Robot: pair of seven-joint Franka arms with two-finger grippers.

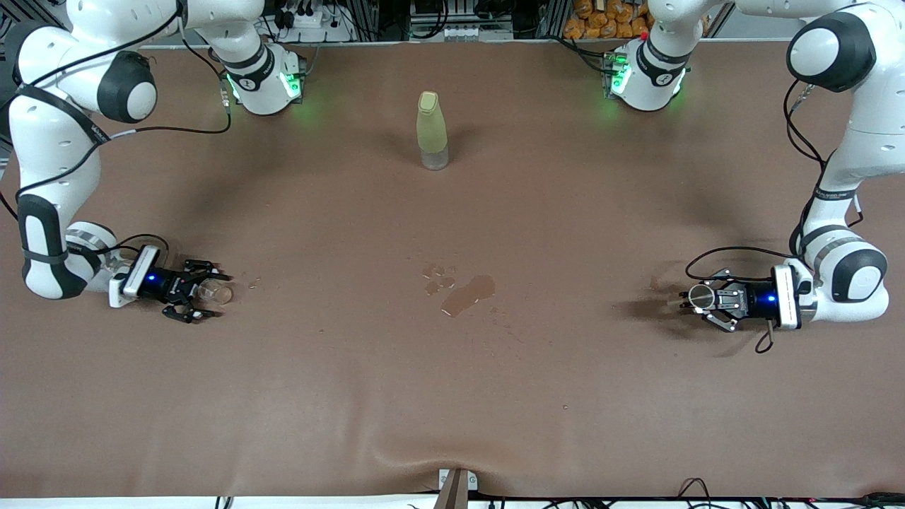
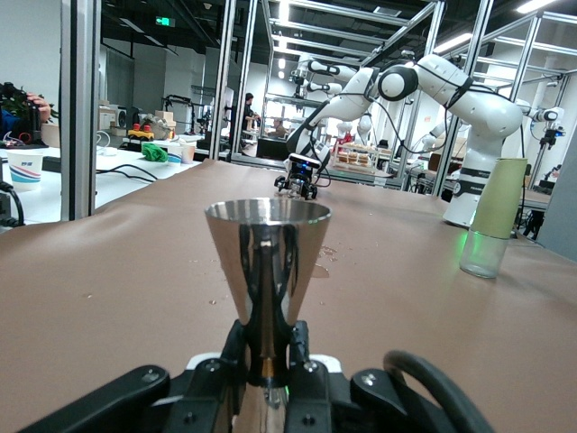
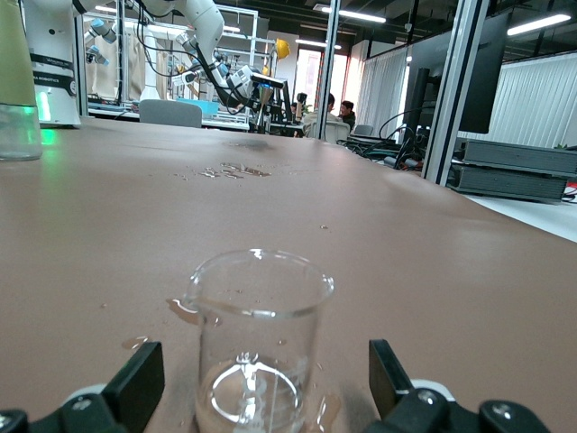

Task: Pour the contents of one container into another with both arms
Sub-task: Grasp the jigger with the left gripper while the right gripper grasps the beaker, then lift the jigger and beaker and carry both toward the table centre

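Spilled puddle (image 1: 466,295) mid-counter; left end effector (image 1: 696,298) clamps conical steel cup (image 2: 268,271), right end effector (image 1: 194,291) wide around clear glass beaker (image 3: 257,347). Grasp step; next, right closes

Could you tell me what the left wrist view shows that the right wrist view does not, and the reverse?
Only the left wrist view shows the left gripper shut on the steel measuring cup, which is held upright above the table. Only the right wrist view shows the clear glass beaker standing between the open fingers of the right gripper, with droplets around its base. Both show the green-sleeved bottle standing off to one side, the wet patch mid-table, and the other arm's gripper farther off.
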